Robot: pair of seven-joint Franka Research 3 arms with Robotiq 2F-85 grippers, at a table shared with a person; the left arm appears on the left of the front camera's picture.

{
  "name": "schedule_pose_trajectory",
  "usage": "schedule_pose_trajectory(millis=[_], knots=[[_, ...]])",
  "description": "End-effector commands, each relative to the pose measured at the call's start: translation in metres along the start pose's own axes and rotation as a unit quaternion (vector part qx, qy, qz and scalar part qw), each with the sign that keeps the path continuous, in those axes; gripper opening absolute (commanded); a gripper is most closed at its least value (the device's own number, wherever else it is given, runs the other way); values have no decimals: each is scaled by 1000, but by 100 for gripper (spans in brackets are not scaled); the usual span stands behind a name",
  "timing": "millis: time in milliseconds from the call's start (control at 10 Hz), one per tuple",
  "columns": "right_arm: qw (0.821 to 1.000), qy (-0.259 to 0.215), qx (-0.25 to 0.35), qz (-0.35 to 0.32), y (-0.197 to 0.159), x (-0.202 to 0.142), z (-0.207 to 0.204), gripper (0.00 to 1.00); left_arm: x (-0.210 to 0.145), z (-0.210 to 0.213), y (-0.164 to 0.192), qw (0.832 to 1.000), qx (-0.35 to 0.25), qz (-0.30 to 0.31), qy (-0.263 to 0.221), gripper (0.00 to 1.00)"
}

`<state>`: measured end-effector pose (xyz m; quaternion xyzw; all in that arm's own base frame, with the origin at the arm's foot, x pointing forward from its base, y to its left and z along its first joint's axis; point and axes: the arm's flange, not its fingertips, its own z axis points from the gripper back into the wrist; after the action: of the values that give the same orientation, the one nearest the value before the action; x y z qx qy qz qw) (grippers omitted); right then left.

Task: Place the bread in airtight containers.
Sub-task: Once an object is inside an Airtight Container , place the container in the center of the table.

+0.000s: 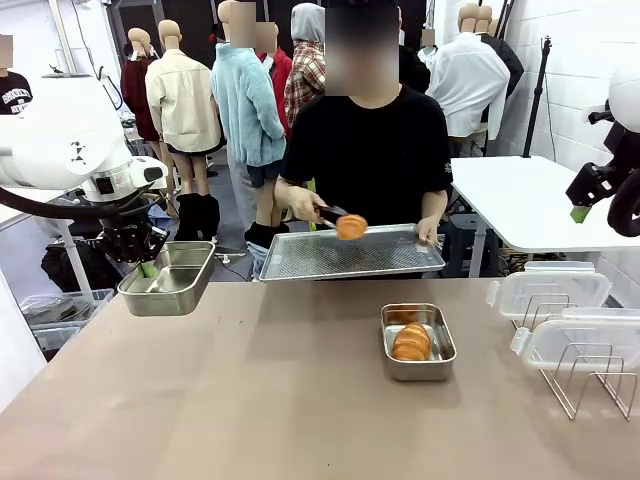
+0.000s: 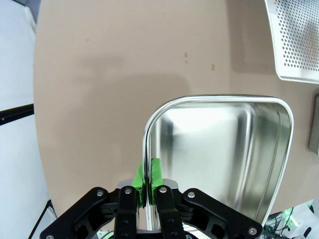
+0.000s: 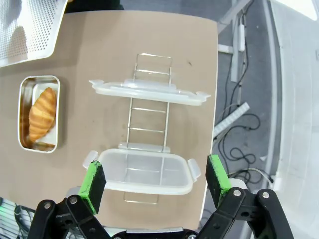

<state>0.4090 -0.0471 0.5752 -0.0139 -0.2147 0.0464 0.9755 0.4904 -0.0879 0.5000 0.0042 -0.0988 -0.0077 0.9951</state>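
At the tabletop's [image 1: 250, 400] far left, the left pincer [image 2: 148, 181] stays out of it no further: clamped on an empty pan's [image 1: 175, 280] rim, with the tong-held croissant [image 1: 351, 227] to its right over the tray [image 1: 300, 262], while the right pincer [image 3: 155, 177] stands apart above the lids [image 3: 149, 92].

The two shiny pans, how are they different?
The left pan is empty; the middle pan has a croissant inside. The left pan is clamped by its rim in the left pincer, out at the left edge of the table; the middle pan sits on the table with nothing gripping it. Both are small rectangular steel pans with rounded corners.
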Motion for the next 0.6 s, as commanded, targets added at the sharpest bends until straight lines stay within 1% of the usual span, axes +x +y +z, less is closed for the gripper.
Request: schedule_pose_trajectory(millis=[0,500], knots=[[1000,1,-7,-6,1,3,-1,100,0,2,2,1000,0,-6,-11,0],[1000,1,-7,-6,1,3,-1,100,0,2,2,1000,0,-6,-11,0]])
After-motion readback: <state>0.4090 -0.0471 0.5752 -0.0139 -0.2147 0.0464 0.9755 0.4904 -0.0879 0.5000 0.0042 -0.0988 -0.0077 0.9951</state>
